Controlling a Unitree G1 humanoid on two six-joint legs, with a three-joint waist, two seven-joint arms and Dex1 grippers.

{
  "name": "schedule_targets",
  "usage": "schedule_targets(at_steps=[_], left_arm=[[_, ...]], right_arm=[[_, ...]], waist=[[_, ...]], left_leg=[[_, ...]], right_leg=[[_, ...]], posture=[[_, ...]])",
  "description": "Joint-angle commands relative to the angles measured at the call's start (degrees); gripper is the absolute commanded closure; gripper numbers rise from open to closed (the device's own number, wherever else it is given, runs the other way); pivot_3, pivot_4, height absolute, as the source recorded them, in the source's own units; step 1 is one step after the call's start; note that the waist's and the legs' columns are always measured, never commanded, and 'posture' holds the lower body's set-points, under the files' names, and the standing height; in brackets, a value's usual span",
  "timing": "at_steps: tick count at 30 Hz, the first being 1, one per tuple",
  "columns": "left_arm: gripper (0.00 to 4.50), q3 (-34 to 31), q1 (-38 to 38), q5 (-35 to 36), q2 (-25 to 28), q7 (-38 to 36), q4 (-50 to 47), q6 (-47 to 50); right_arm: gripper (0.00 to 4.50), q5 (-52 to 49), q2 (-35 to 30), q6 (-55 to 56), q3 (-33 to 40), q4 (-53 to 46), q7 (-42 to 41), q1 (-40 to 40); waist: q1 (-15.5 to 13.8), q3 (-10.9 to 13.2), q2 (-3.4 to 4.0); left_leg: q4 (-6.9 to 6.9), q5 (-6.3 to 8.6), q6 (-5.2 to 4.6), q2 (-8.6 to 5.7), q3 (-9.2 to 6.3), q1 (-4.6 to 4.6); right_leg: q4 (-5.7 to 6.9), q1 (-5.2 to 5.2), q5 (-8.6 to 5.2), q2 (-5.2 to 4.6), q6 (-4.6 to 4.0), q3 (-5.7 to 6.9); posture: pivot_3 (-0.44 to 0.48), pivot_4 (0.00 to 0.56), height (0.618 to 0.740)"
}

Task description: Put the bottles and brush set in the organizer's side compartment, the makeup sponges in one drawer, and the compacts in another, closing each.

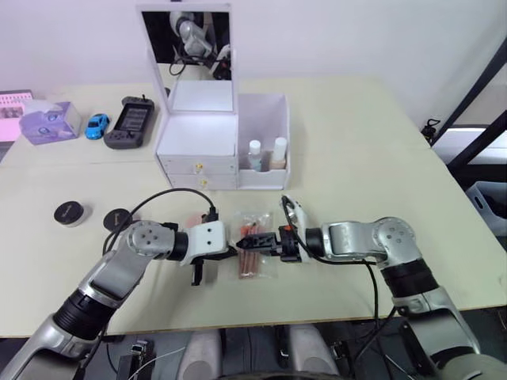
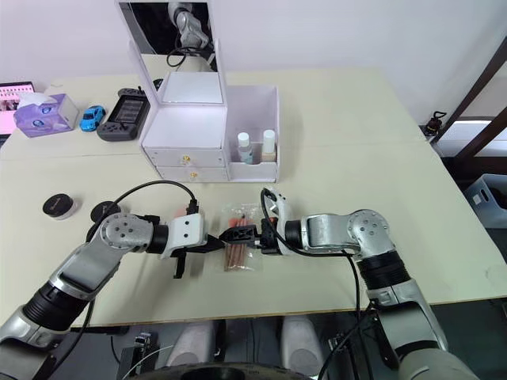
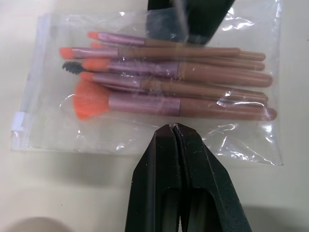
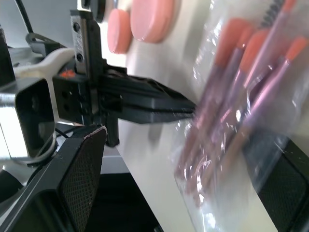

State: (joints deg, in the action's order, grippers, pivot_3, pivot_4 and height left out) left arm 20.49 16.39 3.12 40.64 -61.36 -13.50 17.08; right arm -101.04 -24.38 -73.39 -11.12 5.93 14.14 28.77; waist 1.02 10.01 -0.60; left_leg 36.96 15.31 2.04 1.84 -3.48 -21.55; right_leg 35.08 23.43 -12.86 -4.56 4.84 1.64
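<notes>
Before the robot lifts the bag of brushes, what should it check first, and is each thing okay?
1. Left tool shut on the brush set pouch edge: ok, fingers pressed together on the plastic.
2. Right tool gripping the pouch: not yet, its fingers stand open around it.
3. Side compartment open on top: ok.
4. Room beside the bottles in there: cannot tell.
5. Drawers shut, out of the way: ok.
</notes>
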Motion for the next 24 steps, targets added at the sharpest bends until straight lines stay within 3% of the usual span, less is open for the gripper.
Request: schedule_targets(at_steps=[1, 3, 10, 18, 24], left_arm=[[4.48, -0.6, -0.4, 0.3, 0.1, 0.0, -0.5, 0.5], [4.5, -0.8, -0.4, 0.5, 0.0, 0.1, -0.4, 0.5], [4.5, -1.8, 0.2, 1.9, -0.8, 0.4, 0.1, 1.4], [4.5, -6.3, 0.7, 6.9, -1.1, -0.3, -0.7, 3.6], [4.5, -16.8, 0.9, 22.6, 0.4, -4.1, -5.6, 13.0]], right_arm=[[0.25, 6.8, 1.0, -0.5, -0.7, 2.8, -0.6, -1.2], [0.92, 9.1, 1.5, -0.7, -0.1, 3.4, -1.9, -1.5], [4.47, 14.1, 2.3, -3.3, 2.4, 3.7, -5.5, -2.6], [4.47, 16.5, 2.0, -3.7, 7.0, -2.1, -8.3, -4.6], [4.47, 22.2, -3.9, 1.0, 9.7, -20.2, -18.9, -6.9]], waist=[[0.0, 0.0, 0.0], [0.0, 0.0, 0.01], [-0.1, -0.1, -0.14], [-0.3, -0.1, -0.14], [-0.5, -0.1, -0.09]], left_leg=[[0.0, 0.0, 0.0, 0.0, 0.0, 0.0], [-0.01, 0.0, 0.0, 0.0, 0.0, -0.01], [-0.05, 0.0, 0.0, 0.0, 0.01, -0.13], [-0.02, 0.02, 0.03, 0.0, 0.0, -0.24], [0.0, 0.01, 0.01, -0.11, 0.0, -1.06]], right_leg=[[0.0, 0.0, 0.0, 0.0, 0.0, 0.0], [0.0, 0.01, 0.0, 0.0, 0.0, 0.0], [-0.05, 0.11, -0.01, -0.01, -0.01, 0.01], [-0.3, 0.23, -0.01, -0.05, -0.01, 0.01], [-0.29, 0.69, 0.09, -0.09, -0.11, 0.01]], posture=[[0.0, 0.15, 0.74], [0.0, 0.15, 0.74], [0.0, 0.15, 0.74], [0.0, 0.15, 0.74], [0.0, 0.15, 0.74]])
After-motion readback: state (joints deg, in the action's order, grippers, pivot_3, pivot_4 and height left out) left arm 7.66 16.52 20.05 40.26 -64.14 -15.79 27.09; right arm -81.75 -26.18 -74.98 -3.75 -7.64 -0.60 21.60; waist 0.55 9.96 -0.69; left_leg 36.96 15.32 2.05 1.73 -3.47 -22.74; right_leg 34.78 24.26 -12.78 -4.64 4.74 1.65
